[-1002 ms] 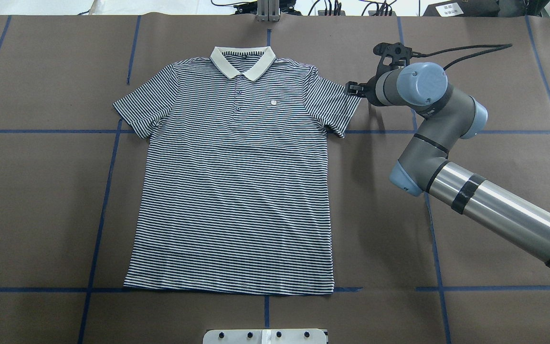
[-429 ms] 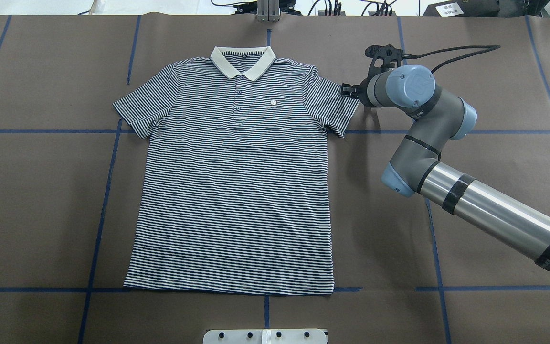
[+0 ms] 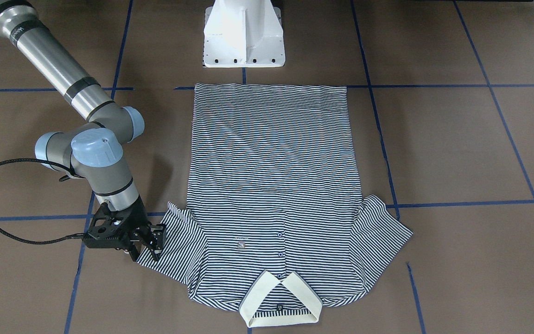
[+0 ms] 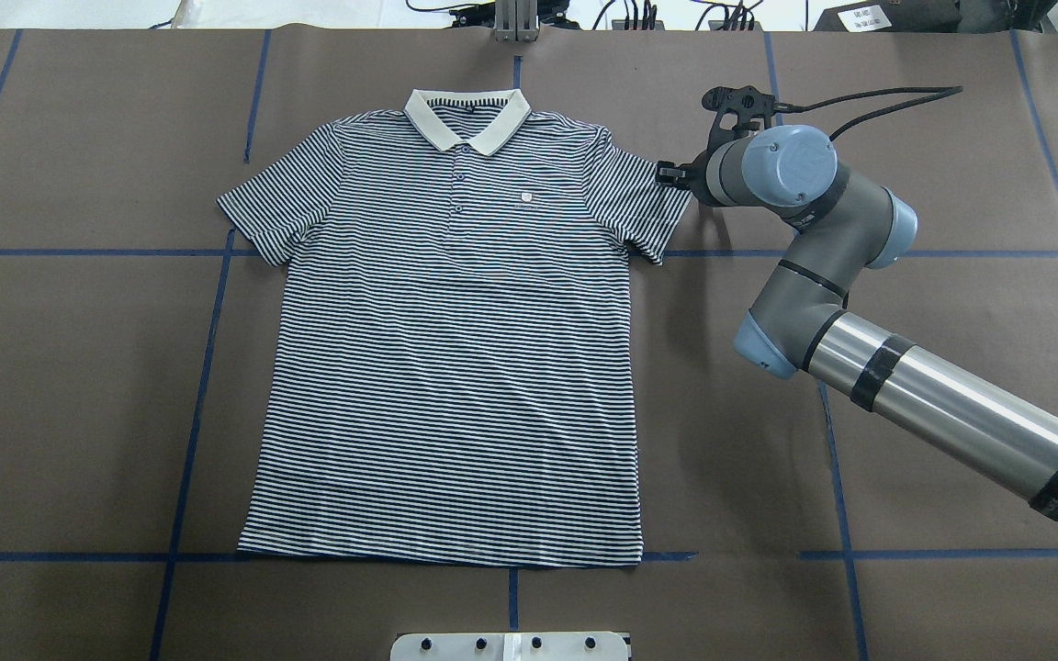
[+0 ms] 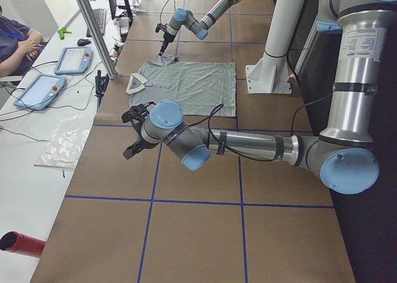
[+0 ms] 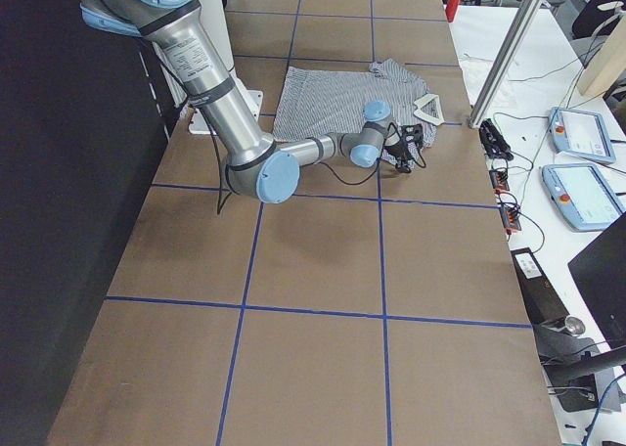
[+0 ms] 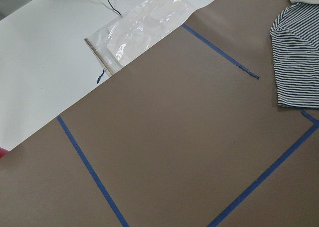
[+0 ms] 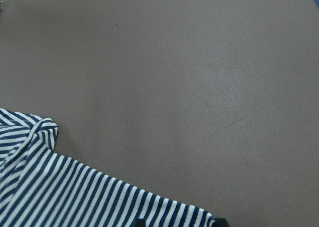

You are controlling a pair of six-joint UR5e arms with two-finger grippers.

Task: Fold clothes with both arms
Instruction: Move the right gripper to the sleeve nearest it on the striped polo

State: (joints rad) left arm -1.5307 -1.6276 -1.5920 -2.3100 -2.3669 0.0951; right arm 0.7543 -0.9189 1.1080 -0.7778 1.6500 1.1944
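The striped polo shirt (image 4: 455,367) lies flat and face up on the brown table, collar (image 4: 467,119) at the far side. It also shows in the front view (image 3: 271,162). My right gripper (image 4: 673,174) is low at the outer hem of the shirt's right-hand sleeve (image 3: 169,241). In the right wrist view its two fingertips (image 8: 219,221) stand apart at the bottom edge with striped sleeve cloth (image 8: 60,192) between them, and it is half open and closing. My left gripper (image 5: 132,134) hovers over bare table well away from the shirt, seen only in the left side view; I cannot tell its state.
The white pedestal base (image 3: 244,37) stands just in front of the shirt's bottom hem. Blue tape lines (image 4: 208,349) grid the table. A clear plastic bag (image 7: 144,28) lies on the white side bench past the table's edge, near tablets (image 5: 40,90) and a seated person (image 5: 18,41).
My right arm moved slightly left, its gripper still at the sleeve's outer hem. The shirt has not moved.
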